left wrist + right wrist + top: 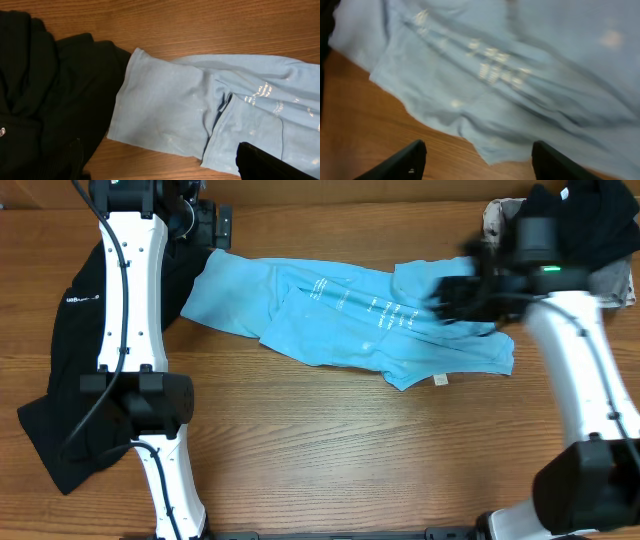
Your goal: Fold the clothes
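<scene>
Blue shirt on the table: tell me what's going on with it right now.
Two robot arms are set to fold clothes. The light blue T-shirt lies rumpled across the middle of the table, not yet neatly folded. The right gripper hovers open at the shirt's edge near the print, holding nothing. The left gripper is by the shirt's other end; it is open. A black garment lies at the left, and more dark clothes are piled at the far right.
</scene>
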You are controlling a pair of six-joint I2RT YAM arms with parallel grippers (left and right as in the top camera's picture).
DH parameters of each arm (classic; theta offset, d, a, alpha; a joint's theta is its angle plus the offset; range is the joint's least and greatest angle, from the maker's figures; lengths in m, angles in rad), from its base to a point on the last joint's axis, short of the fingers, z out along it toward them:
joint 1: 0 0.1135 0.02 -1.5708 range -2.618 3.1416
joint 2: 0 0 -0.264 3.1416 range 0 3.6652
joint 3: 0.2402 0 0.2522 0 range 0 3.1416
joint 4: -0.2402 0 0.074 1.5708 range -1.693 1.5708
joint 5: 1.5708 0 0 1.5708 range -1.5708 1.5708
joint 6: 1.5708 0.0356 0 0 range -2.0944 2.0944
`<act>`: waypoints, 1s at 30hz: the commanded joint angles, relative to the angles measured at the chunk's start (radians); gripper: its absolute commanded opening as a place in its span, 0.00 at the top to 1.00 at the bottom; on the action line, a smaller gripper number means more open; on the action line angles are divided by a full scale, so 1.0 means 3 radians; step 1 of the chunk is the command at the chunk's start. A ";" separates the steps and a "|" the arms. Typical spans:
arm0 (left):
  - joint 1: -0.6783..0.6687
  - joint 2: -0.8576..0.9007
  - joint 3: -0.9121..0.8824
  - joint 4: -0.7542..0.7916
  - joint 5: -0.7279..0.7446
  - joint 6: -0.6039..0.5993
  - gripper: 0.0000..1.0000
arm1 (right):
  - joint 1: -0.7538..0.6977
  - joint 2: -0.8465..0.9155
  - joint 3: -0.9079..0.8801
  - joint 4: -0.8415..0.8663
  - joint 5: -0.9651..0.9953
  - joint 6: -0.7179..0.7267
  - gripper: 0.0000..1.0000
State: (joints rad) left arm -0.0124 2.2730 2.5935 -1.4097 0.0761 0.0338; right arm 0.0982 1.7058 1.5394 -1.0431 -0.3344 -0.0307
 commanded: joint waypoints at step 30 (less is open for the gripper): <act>0.0084 -0.0008 -0.0072 0.0037 0.0085 0.0041 0.00 | 0.1303 0.0985 0.0079 -0.0132 0.1225 0.0375 0.96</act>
State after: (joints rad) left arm 0.0074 2.2730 2.5843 -1.3991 0.0860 0.0338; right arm 0.5243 2.0907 1.5402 -1.0523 0.0158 0.0338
